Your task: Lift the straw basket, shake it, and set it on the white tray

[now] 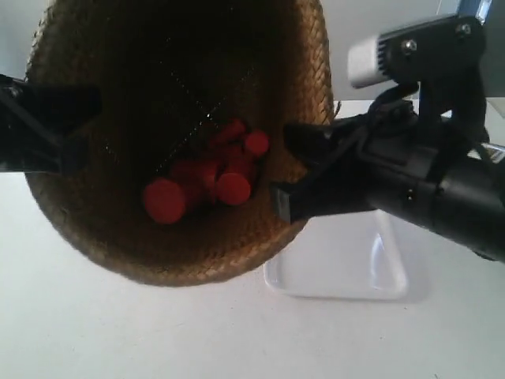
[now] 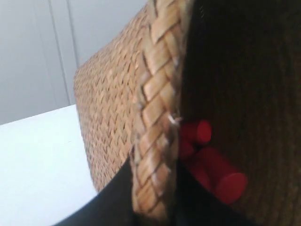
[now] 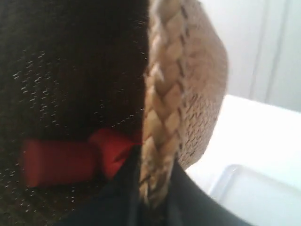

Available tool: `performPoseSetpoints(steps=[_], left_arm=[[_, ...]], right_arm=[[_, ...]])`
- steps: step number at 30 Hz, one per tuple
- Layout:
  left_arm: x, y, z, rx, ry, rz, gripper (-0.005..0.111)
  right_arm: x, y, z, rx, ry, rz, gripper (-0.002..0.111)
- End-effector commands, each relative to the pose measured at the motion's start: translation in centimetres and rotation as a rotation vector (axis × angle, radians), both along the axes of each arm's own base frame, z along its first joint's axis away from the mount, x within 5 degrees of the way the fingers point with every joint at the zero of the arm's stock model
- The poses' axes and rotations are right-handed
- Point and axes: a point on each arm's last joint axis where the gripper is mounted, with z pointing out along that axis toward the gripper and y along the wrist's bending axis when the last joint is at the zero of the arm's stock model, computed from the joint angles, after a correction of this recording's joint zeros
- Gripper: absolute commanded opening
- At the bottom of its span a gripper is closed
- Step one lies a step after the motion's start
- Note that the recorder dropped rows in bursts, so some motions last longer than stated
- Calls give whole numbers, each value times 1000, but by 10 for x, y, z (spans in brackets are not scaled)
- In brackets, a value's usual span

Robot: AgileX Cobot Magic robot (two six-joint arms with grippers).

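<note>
Brown straw basket (image 1: 118, 237), braided rim, red cylinders (image 1: 211, 186) inside

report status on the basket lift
Left pincer and right pincer shut on basket rim. Basket held up, red pegs inside. Tray partly hidden behind it, nothing seen on it.

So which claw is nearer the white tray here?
Right. The right claw pinches the straw basket rim near the white tray; the left claw grips the opposite rim, away from it.
</note>
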Motion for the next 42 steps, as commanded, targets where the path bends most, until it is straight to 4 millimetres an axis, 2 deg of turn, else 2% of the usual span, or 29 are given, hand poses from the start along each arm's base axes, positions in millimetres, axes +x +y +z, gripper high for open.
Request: performPoseSetpoints(steps=[1, 2, 5, 7, 9, 11, 13, 16, 18, 20, 21, 22, 23, 24, 25, 26, 27, 28, 29, 30, 31, 32, 33, 34, 36, 37, 38, 40, 42], left_arm=[[-36, 3, 32, -128, -134, -138, 0], [-35, 6, 28, -112, -124, -100, 0], [-12, 3, -1, -27, -6, -1, 0], [-2, -4, -10, -19, 53, 10, 0], [-13, -11, 4, -56, -11, -132, 0], [-33, -11, 23, -138, -88, -241, 0], [-36, -4, 27, -115, -124, -202, 0], [-10, 4, 3, 29, -37, 20, 0], [2, 2, -4, 51, 18, 80, 0], [-19, -11, 21, -6, -102, -137, 0], [-35, -10, 35, -52, -170, -220, 0], [-35, -9, 34, -49, -167, -205, 0], [-15, -6, 11, 64, -85, -61, 0], [-2, -6, -5, 128, -23, 23, 0], [12, -9, -21, 135, 79, 100, 0], [10, -15, -15, 133, 60, 43, 0], [-13, -28, 11, 35, -51, -181, 0], [-30, -28, 30, -23, -125, -260, 0], [-28, -22, 30, -5, -124, -191, 0], [-9, -12, 10, 71, -35, 16, 0], [2, -9, -3, 111, 12, 108, 0], [9, -13, -9, 140, 41, 118, 0], [5, -20, 2, 116, 13, 33, 0], [-11, -26, 28, 99, -111, -102, 0], [-26, -21, 53, 43, -199, -144, 0], [-26, -19, 54, 43, -200, -124, 0], [-23, -17, 51, 59, -182, -83, 0], [-5, -20, 27, 115, -86, -4, 0], [8, -27, 10, 170, -29, 1, 0]], right_arm=[[-29, -6, 31, 35, -90, 132, 0], [-28, -9, 30, 35, -105, 100, 0], [-5, -17, 3, -36, -147, -122, 0], [7, -11, -17, -115, -103, -143, 0], [1, -1, -14, -69, -19, -40, 0], [-20, 3, 9, 7, -9, 114, 0], [-27, -3, 23, 41, -81, 98, 0], [-6, -14, 7, -53, -165, -138, 0], [8, -12, -10, -126, -128, -190, 0], [-7, 1, 5, -61, -61, 6, 0], [-23, 0, 26, 7, -102, 78, 0], [-24, -2, 29, 9, -129, 54, 0], [-10, -9, 18, -47, -165, -105, 0], [0, -12, 9, -83, -168, -193, 0], [17, -6, -13, -195, -122, -220, 0], [17, -1, -14, -213, -95, -170, 0], [-4, 13, 6, -138, -70, 54, 0], [-20, 12, 27, -30, -89, 117, 0], [-21, 10, 30, -30, -110, 97, 0], [-7, 2, 12, -88, -105, -63, 0], [2, 1, -2, -144, -84, -130, 0], [14, 8, -21, -221, -28, -127, 0], [13, 13, -19, -195, -1, -85, 0], [-3, 19, 6, -91, -21, 47, 0], [-16, 16, 32, -8, -82, 85, 0], [-17, 14, 36, -1, -99, 70, 0], [-15, 12, 34, -11, -106, 33, 0], [3, 9, 12, -98, -75, -94, 0], [18, 15, -9, -163, -5, -102, 0]])
